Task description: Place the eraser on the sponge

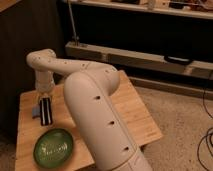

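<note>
The white robot arm's tool is closed on the upper end of the black, white-striped block eraser, just beside the flat blue-grey sponge on the wooden worktop.

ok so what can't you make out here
- camera view: gripper shut on the eraser over the table's left side; whether the eraser touches the sponge beside it is too dark to tell
- camera view: the table's middle is hidden behind the arm
</note>
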You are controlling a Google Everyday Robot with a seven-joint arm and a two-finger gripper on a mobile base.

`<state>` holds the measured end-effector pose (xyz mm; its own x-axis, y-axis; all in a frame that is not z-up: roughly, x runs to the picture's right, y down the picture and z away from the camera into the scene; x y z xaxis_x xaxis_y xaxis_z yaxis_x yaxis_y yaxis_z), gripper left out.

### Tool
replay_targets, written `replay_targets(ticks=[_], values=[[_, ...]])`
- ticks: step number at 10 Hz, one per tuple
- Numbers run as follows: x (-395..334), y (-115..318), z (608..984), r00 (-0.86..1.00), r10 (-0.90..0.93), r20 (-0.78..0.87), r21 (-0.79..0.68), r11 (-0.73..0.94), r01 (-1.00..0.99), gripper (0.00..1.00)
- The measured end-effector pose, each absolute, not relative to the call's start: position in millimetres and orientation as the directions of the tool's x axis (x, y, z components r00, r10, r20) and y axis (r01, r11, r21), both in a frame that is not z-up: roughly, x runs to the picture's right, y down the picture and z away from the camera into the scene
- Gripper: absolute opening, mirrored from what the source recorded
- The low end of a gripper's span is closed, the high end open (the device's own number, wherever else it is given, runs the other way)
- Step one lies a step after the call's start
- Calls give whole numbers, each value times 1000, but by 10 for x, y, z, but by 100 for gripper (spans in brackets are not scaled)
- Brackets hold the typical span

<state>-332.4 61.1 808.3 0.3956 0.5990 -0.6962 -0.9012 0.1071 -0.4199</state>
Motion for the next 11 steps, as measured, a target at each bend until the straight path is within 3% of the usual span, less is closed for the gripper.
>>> replay_targets(ticks=[8, 11], values=[[-3273, 627, 8065, 430, 589, -684, -434, 144, -889, 9], [-3187, 626, 8066, 232, 626, -744, -273, 31, -961, 9]])
